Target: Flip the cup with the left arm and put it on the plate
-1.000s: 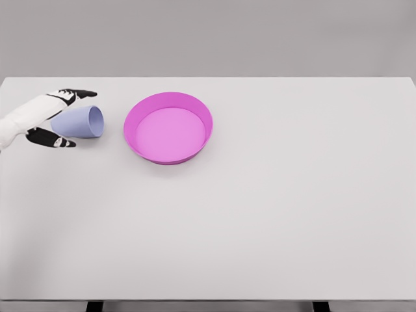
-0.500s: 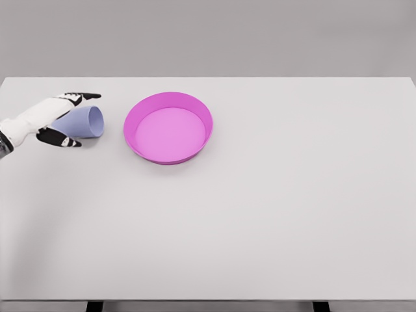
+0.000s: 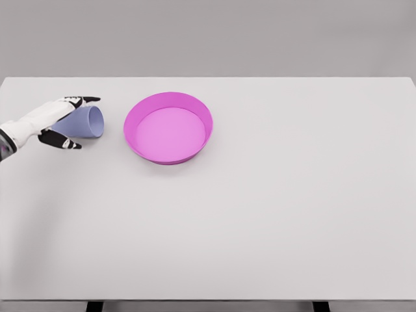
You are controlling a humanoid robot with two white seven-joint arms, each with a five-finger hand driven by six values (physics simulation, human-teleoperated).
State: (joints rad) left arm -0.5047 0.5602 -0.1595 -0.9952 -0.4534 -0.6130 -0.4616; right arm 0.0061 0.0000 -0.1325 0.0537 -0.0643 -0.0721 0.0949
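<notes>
On the left side of the white table I have the left hand around the pale blue cup, which lies on its side with the open mouth facing right toward the plate. I see the upper fingers reaching over the top of the cup and the thumb along its near side, so the cup sits between them; from up here I cannot tell whether they are clamped on the cup, or how firm any contact is. I have the white forearm coming in from the left edge. My magenta plate sits just to the right of the cup, apart from it, shallow and round, rim up, nothing inside it. Cup and plate both rest on the table's far left portion.
</notes>
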